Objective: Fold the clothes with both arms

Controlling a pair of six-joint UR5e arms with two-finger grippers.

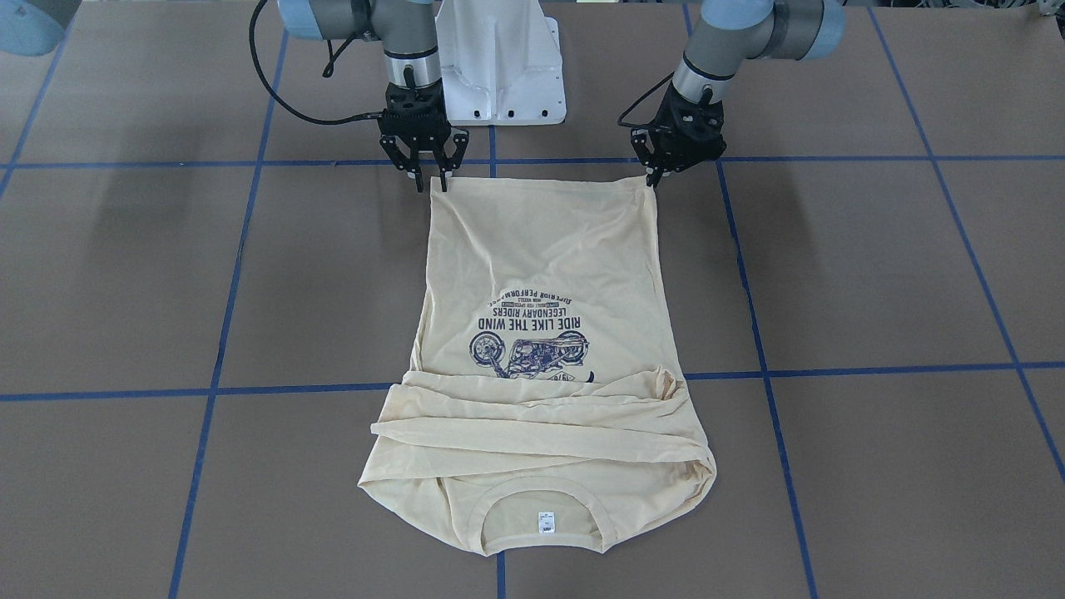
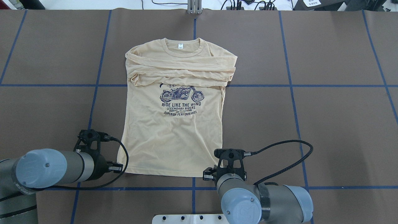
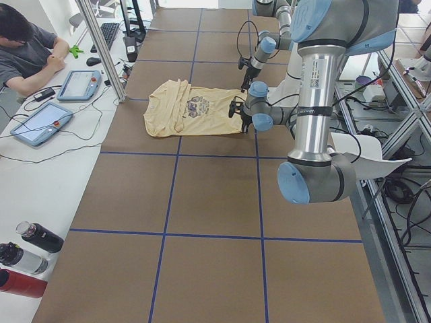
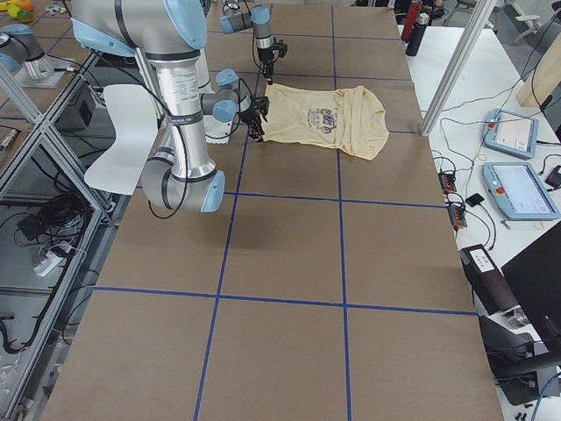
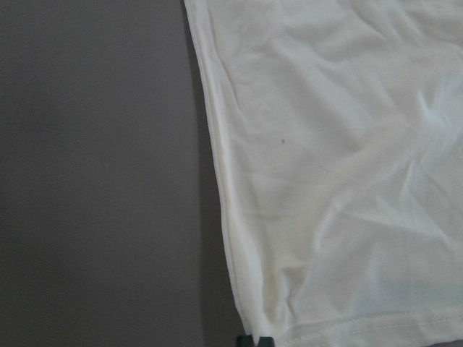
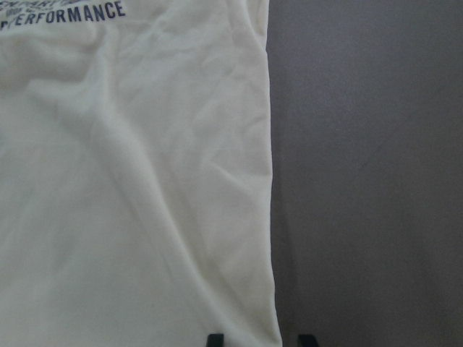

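Brown paper covers the table [image 1: 832, 274], marked off with a blue tape grid [image 1: 291, 389]. The T-shirt [image 1: 541, 249] lies flat at centre, print up, collar [image 1: 541, 491] away from the robot, sleeves [image 1: 532, 424] already crossed over the chest.

Handling: the fabric is thin, light and limp. It will likely drape, wrinkle and drag on the paper. Best hold is at the two hem corners, lifted evenly.

On the right gripper [image 1: 431, 183], the fingers are apart, straddling its hem corner. On the left gripper [image 1: 651, 179], the tips are nearly together, apparently pinching the other corner.

Grey metallic arms [image 2: 77, 166] with light blue joint caps [image 2: 39, 168] and black cables [image 2: 290, 142].
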